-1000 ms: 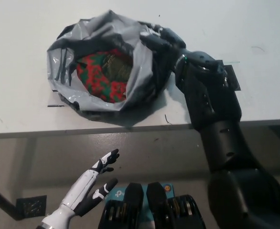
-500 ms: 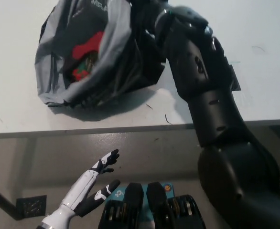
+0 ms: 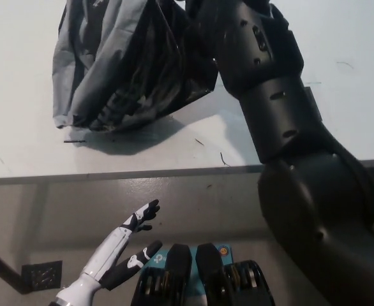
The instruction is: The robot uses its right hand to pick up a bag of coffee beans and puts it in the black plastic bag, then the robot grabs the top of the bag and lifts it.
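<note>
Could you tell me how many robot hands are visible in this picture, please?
1: the white left hand rests open at the lower left, below the table edge. The right hand is hidden beyond the picture's top, holding the black plastic bag.

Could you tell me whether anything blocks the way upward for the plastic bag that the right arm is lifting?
Nothing visible does. The plastic bag hangs bunched beside the right arm, its bottom near the table, with nothing over it in view. The right hand is out of frame.

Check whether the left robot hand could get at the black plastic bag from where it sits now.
Probably not without a big move. The left robot hand rests open, low, below the table edge, while the black plastic bag hangs above the tabletop, farther back.
</note>
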Available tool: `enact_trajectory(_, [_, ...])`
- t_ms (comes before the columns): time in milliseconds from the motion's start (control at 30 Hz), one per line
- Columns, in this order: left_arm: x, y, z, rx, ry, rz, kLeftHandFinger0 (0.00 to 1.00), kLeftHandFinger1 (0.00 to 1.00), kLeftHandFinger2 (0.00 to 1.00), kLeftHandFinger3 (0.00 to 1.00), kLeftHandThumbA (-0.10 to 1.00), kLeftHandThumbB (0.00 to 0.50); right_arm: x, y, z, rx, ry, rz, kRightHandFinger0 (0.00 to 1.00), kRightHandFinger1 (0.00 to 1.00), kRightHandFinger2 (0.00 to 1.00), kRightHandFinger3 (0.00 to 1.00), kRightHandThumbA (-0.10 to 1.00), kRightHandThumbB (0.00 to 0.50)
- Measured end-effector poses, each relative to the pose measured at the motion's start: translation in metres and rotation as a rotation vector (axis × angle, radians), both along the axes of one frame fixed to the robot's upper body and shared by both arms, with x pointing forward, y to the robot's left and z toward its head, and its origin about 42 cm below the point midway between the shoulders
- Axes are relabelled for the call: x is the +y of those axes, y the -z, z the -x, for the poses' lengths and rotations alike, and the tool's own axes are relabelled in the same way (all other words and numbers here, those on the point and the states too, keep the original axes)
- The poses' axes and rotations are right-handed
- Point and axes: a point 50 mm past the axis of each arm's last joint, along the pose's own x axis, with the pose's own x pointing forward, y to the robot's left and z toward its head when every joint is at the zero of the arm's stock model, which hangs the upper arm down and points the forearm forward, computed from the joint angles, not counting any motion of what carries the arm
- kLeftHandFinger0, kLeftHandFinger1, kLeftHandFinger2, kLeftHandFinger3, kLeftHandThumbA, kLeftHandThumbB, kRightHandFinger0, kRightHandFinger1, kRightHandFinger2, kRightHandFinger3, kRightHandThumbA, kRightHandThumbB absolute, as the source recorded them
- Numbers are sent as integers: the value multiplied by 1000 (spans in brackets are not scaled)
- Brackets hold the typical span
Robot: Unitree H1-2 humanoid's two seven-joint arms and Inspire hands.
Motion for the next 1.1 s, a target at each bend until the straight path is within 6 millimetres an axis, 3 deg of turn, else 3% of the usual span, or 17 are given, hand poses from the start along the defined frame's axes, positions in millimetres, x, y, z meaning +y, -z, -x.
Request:
enact_trajectory(233, [0,0,0,2,0,0,949,972,1000,1000,865,199,-8,-4,-10,71,12,-13,0,59,646,1000,-100,65])
enact_trajectory(333, [0,1,0,2,1,0,954,976,1000,1000,874,197,-11,-5,-13,92,16,-19,0,53,635,1000,-100,76])
enact_trajectory(367, [0,1,0,2,1,0,936,959,1000,1000,868,194,-11,-6,-14,96,17,-21,0,53,617,1000,-100,107])
enact_trajectory(433, [-1,1,0,3,2,0,933,955,1000,1000,867,197,-12,-9,-15,105,17,-23,0,70,618,843,-100,108])
enact_trajectory(500, [-1,1,0,3,3,0,951,967,1000,1000,874,203,-12,-11,-15,108,15,-25,0,71,619,822,-100,100])
enact_trajectory(533, [-1,1,0,3,4,0,954,969,1000,1000,876,204,-12,-13,-15,108,14,-26,0,65,597,934,-100,97])
enact_trajectory(567, [-1,1,0,3,4,0,954,969,1000,1000,877,205,-11,-15,-15,107,13,-28,0,59,586,807,-100,104])
enact_trajectory(600, [-2,1,0,3,6,0,955,969,1000,1000,877,205,-10,-19,-14,105,10,-29,0,60,578,1000,-100,97])
enact_trajectory(700, [-3,1,1,4,10,0,943,959,1000,1000,871,199,-7,-26,-13,96,4,-29,0,74,575,1000,-100,91])
enact_trajectory(800, [-5,2,1,6,17,-1,912,934,1000,1000,863,196,-5,-33,-11,82,1,-24,0,45,546,1000,-100,129])
enact_trajectory(867, [-6,2,1,7,22,-1,901,923,1000,1000,859,192,-3,-38,-10,60,-1,-4,0,19,495,898,-100,153])
enact_trajectory(900, [-7,2,1,6,23,-1,885,907,991,1000,873,197,-2,-40,-9,48,-1,9,116,211,673,747,-25,156])
enact_trajectory(933, [-7,2,1,6,25,-1,871,893,981,1000,875,194,-2,-43,-9,30,0,29,622,674,1000,945,232,196])
enact_trajectory(967, [-7,2,1,6,27,-1,858,878,971,1000,879,199,-1,-47,-7,-3,2,74,951,1000,1000,1000,441,243])
enact_trajectory(1000, [-8,2,1,6,29,-2,854,874,968,1000,880,200,0,-51,-6,-61,11,165,1000,1000,1000,1000,515,255])
enact_trajectory(1067, [-8,2,1,6,29,-2,830,857,958,1000,895,199,-1,-49,-6,-87,16,226,1000,1000,1000,1000,579,369])
enact_trajectory(1100, [-8,2,1,6,29,-3,830,857,958,1000,895,199,-1,-44,-8,-107,17,288,1000,1000,1000,1000,579,369])
